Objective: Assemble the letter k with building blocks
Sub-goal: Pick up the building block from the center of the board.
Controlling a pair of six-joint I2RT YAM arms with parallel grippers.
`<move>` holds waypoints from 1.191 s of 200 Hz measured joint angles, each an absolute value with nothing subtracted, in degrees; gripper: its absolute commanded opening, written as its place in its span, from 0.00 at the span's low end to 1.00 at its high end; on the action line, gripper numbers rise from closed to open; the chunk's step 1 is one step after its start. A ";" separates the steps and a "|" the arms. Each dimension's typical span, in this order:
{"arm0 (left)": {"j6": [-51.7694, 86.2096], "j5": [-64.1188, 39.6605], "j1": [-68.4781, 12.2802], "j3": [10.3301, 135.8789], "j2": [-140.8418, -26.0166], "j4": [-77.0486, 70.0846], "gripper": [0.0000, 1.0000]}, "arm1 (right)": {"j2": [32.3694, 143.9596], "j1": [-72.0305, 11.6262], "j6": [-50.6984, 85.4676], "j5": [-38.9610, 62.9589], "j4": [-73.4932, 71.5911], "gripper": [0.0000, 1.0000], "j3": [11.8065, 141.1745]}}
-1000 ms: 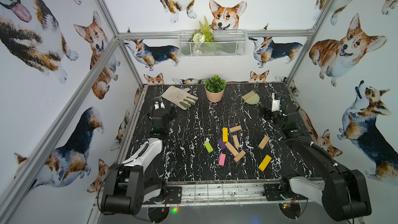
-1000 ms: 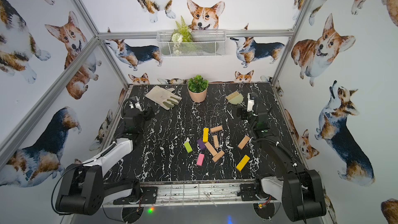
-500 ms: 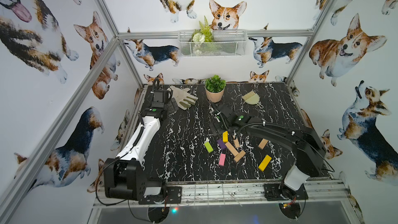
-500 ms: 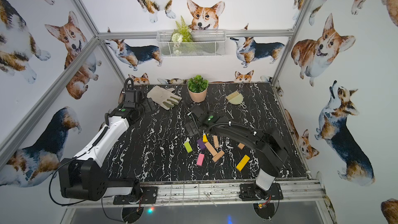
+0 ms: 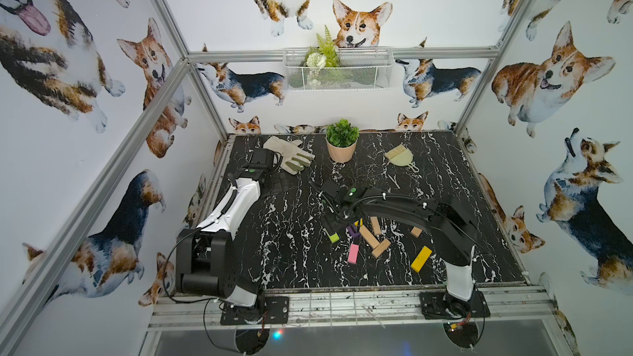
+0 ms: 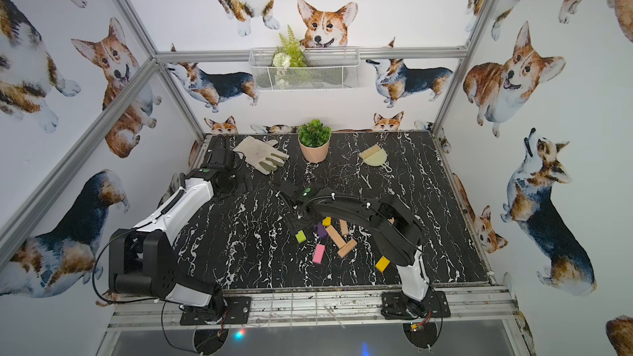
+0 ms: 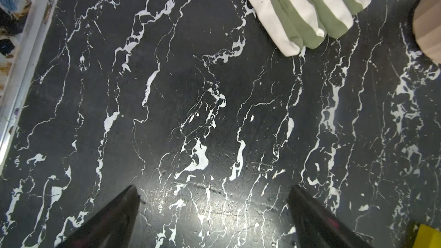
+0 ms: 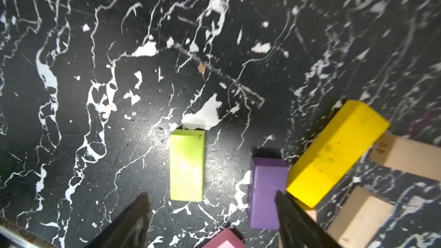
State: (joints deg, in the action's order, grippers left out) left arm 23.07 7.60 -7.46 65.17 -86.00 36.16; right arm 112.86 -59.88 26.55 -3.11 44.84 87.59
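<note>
The building blocks lie in a loose cluster at the middle front of the black marble table [image 5: 284,244]. A lime green block [image 5: 332,235] lies flat beside a purple one [image 5: 352,231], with a pink one [image 5: 353,253] in front. Tan blocks [image 5: 369,236] and a yellow block [image 5: 421,259] lie further right. My right gripper [image 8: 211,194] hovers open just short of the lime green block [image 8: 187,165]; one finger overlaps the purple block [image 8: 265,187], next to a second yellow block [image 8: 334,151]. My left gripper [image 7: 214,187] stands open over bare table near the glove.
A white and green glove [image 5: 289,154], a potted plant [image 5: 341,147] and a small brush with dustpan [image 5: 399,155] sit along the back of the table. A wire basket [image 5: 337,68] hangs on the rear wall. The right arm [image 5: 411,208] spans above some tan blocks.
The right arm swung from the right side out over the block cluster and came down by the lime green block, its jaws narrowing a little. The left arm reached back toward the glove.
</note>
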 measured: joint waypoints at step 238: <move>24.67 6.96 -5.65 62.13 -81.43 32.64 1.00 | 126.17 -60.38 26.63 -0.16 53.67 0.44 97.91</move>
